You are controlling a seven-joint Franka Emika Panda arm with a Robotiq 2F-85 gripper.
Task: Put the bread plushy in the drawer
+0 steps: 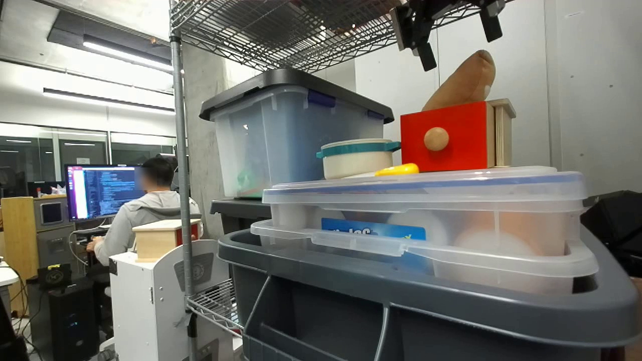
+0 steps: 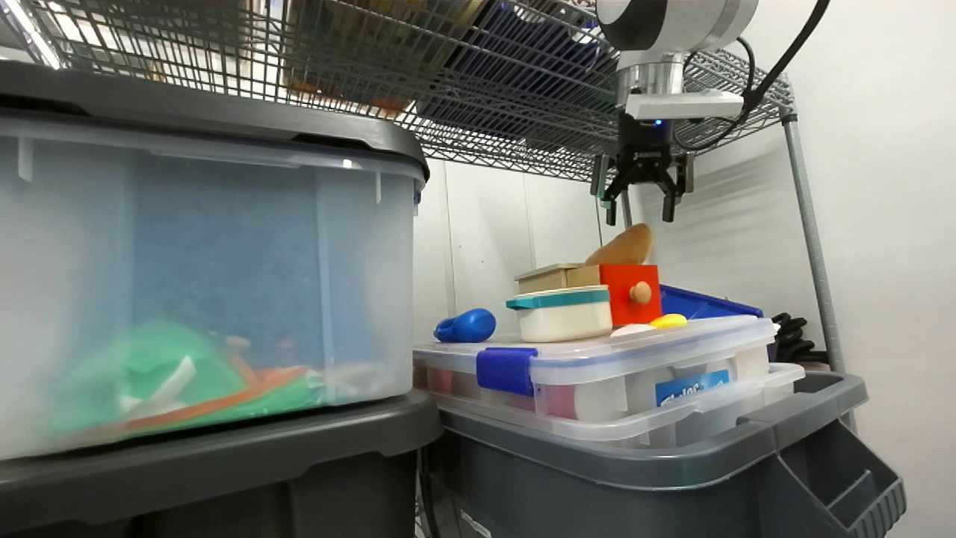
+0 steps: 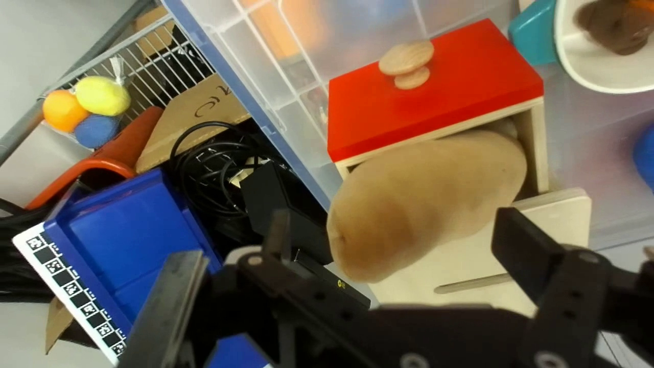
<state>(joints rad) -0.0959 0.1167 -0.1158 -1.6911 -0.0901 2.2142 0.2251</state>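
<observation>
So the claw point(image 2: 640, 212) is spread wide with nothing in its grip, hanging around 12 o'clock over the bread point(image 3: 424, 199) in both exterior views, not touching it. From the wrist view the drawer point(image 3: 475, 76) is pulled out and the bread's only part way in: its 2 o'clock end looks tucked inside, its 8 o'clock end sticks up over the side. I'd say not done, just needs seating. My worry: press that high end off-centre and the bread could roll out toward 9 o'clock, off the lid point(image 3: 296, 122) and down by the cables point(image 3: 196, 168). Also, shoving the drawer home like this would probably jam the bread on the case point(image 3: 449, 271) at 6 o'clock, or skate the whole lot along the lid. And there's a pale lump point(image 3: 502, 128) past the 2 o'clock end, can't tell what, which might stop it lying flat
</observation>
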